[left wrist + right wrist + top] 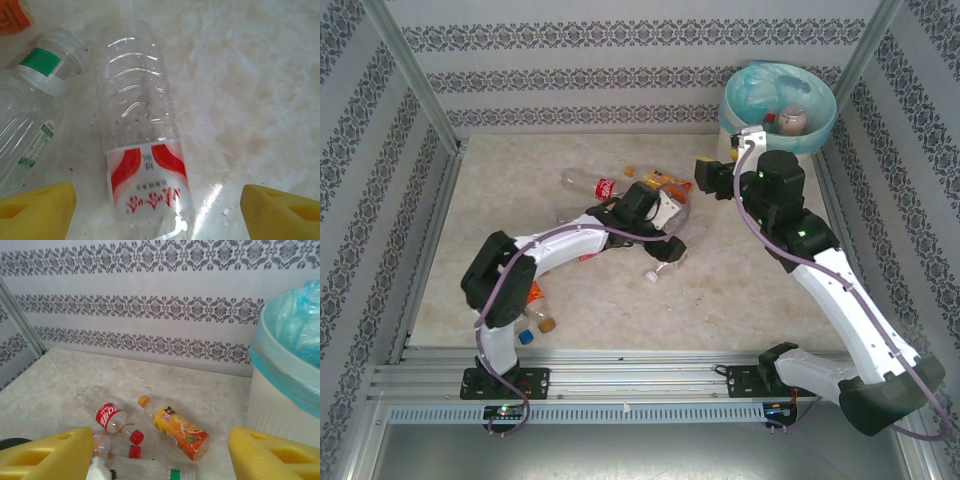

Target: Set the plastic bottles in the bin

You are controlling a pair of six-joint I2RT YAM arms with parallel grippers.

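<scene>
A clear plastic bottle (142, 150) with a red and white label lies on the table between the yellow fingers (35, 210) of my left gripper (157, 215), which is open with room on both sides of the bottle. In the top view my left gripper (670, 222) is at mid table. My right gripper (159, 460) hangs open and holds nothing, beside the bin (280, 390). Below it lie a red-label bottle (107, 415) and an orange-label bottle (177, 430). The bin (820, 125), lined with a blue-green bag, holds bottles (792, 120).
A green-label bottle (47, 67) and another clear bottle (25, 140) lie left of the left gripper. More bottles (542, 312) lie by the left arm's base. Patterned walls close in the table on three sides.
</scene>
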